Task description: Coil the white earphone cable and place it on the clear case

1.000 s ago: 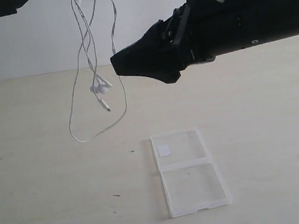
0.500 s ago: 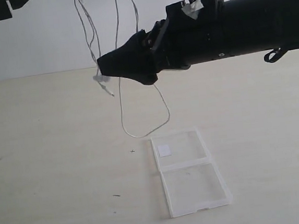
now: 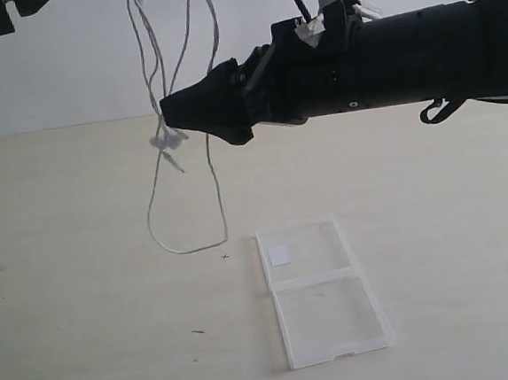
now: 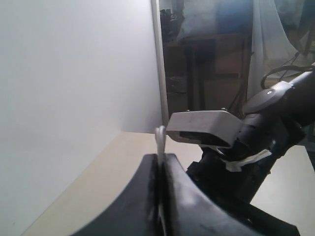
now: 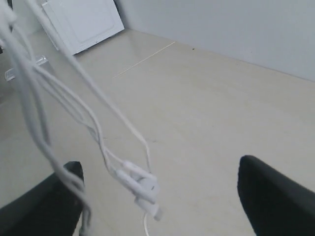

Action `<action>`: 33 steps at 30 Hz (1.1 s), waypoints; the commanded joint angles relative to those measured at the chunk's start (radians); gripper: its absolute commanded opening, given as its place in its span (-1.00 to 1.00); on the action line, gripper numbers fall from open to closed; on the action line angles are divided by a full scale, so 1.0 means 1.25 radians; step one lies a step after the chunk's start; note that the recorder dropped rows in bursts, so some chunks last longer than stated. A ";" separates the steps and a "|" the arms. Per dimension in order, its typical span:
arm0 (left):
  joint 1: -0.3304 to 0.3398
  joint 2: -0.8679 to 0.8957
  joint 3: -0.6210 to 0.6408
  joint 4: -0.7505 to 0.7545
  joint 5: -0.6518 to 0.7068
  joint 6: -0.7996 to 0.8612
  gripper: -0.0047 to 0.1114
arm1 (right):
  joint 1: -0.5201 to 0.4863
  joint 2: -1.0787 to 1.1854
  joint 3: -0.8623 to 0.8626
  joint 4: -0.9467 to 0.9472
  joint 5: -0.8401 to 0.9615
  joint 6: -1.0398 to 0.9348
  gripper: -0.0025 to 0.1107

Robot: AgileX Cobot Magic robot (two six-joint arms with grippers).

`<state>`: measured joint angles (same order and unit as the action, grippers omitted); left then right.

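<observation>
The white earphone cable [image 3: 158, 176] hangs in long loops from above the frame, its earbuds [image 3: 168, 141] bunched mid-air and its lowest loop near the table, left of the clear case [image 3: 325, 313]. The case lies open and flat on the table, a white sticker [image 3: 279, 255] on its far half. My left gripper [image 4: 161, 164] is shut on the cable [image 4: 160, 140], high up. My right gripper [image 3: 176, 112] reaches in from the right at earbud height. In the right wrist view it [image 5: 162, 196] stands wide open, the earbuds [image 5: 142, 184] dangling between its fingers [image 5: 275, 196] and strands lying by the other finger.
The pale wooden table [image 3: 88, 329] runs to a white wall [image 3: 66, 73] at the back. The right arm's black body [image 3: 403, 57] spans the upper right above the case. A white door panel [image 5: 83, 22] shows far off in the right wrist view.
My right gripper has moved left to the hanging strands. The cable has swung: its low loop went right toward the case, then back left. The left gripper keeps its hold.
</observation>
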<state>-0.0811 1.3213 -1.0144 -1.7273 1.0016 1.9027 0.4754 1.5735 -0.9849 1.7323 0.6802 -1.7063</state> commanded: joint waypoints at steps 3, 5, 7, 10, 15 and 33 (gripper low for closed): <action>0.000 0.001 0.000 -0.014 0.004 0.006 -0.92 | 0.001 0.000 -0.001 0.010 0.015 -0.044 0.47; 0.000 0.001 0.000 -0.014 0.004 0.006 -0.92 | 0.001 0.000 -0.001 0.010 0.023 -0.058 0.47; 0.000 0.001 0.000 -0.014 0.004 0.006 -0.92 | 0.001 0.000 -0.001 0.010 0.025 -0.064 0.47; -0.001 0.001 0.000 -0.014 0.006 0.008 -0.92 | 0.001 0.000 -0.002 0.010 0.025 -0.064 0.48; -0.001 0.001 0.000 -0.014 0.016 0.025 -0.92 | 0.042 0.002 -0.009 0.010 0.020 -0.090 0.48; -0.001 0.001 0.000 -0.014 0.012 0.025 -0.92 | 0.103 0.059 -0.071 0.010 -0.075 -0.035 0.27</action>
<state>-0.0811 1.3213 -1.0144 -1.7273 1.0158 1.9288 0.6030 1.6453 -1.0650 1.7367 0.5984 -1.7607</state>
